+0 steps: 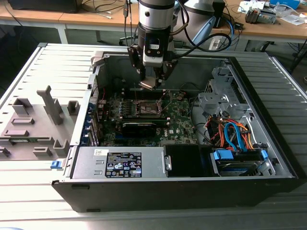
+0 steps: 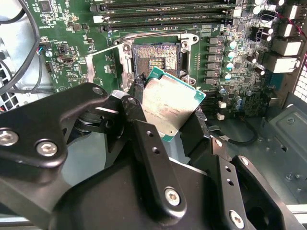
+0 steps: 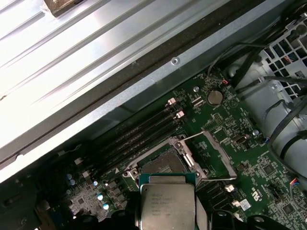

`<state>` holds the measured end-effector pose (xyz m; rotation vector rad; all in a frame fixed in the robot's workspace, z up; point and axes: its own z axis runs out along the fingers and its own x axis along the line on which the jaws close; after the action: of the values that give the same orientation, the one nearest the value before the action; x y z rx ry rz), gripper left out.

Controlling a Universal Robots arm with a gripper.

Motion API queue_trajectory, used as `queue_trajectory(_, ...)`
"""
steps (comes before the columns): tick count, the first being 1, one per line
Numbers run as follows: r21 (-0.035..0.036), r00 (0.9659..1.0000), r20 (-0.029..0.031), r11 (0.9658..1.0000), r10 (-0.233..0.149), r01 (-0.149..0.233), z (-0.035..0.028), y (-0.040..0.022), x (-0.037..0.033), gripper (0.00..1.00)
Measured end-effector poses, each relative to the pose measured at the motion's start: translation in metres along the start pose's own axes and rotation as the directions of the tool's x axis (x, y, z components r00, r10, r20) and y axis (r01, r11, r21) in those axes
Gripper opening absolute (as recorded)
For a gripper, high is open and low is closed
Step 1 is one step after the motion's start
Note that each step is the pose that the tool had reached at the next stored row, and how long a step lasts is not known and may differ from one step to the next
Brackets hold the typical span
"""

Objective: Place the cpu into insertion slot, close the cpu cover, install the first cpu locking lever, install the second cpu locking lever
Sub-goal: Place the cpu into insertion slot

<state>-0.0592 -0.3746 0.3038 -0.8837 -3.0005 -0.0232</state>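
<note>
While tool (image 2: 169, 114) grips cpu (image 2: 171, 103), exterior view shows case (image 1: 192, 190).

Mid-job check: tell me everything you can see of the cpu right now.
The cpu is a small, flat square chip with a silvery-tan metal face carrying faint print and a thin green border. The hand holds it, with black fingers pinching it at opposite edges, metal face upward. It hangs above the green motherboard, close over the insertion slot but not seated in it. The slot's dark centre is bare. Nothing but the fingers touches the chip.
</note>
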Motion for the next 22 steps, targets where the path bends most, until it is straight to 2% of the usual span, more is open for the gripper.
queue_trajectory(22,-0.0005,0.9997,0.0003,0.9997,0.026,-0.026,0.0001,0.0000,0.0000,0.55)
